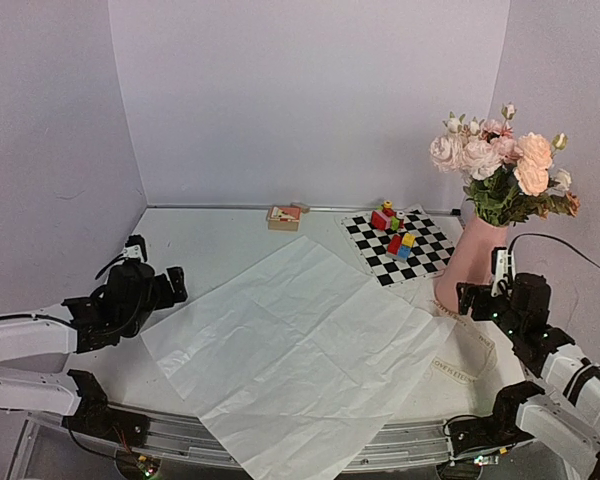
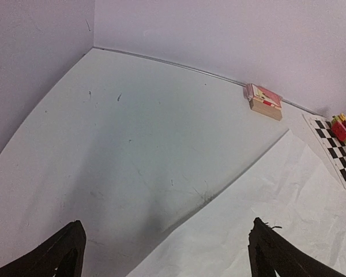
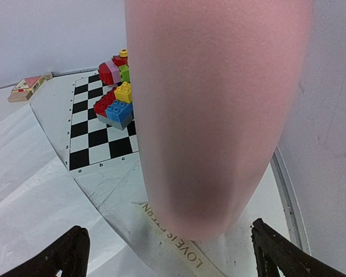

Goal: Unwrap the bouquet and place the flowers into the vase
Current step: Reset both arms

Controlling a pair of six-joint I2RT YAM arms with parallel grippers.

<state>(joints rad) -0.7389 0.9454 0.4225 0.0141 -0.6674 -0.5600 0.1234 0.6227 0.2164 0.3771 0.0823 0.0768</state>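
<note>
The flowers (image 1: 500,160), pink, peach and cream blooms with green leaves, stand upright in the tall pink vase (image 1: 468,262) at the right of the table. No wrapped bouquet is left: its creased white paper sheet (image 1: 300,345) lies spread flat across the middle. My right gripper (image 1: 472,300) is open just in front of the vase (image 3: 213,115), its fingers wide on either side of the base without touching it. At the left, my left gripper (image 1: 172,284) is open and empty, low over the paper's (image 2: 265,225) left edge.
A checkerboard mat (image 1: 400,246) with small coloured toy blocks (image 1: 394,228) lies behind the paper, left of the vase. A small wooden block (image 1: 284,216) sits by the back wall. A printed paper strip (image 3: 179,248) lies in front of the vase base. Walls close in on three sides.
</note>
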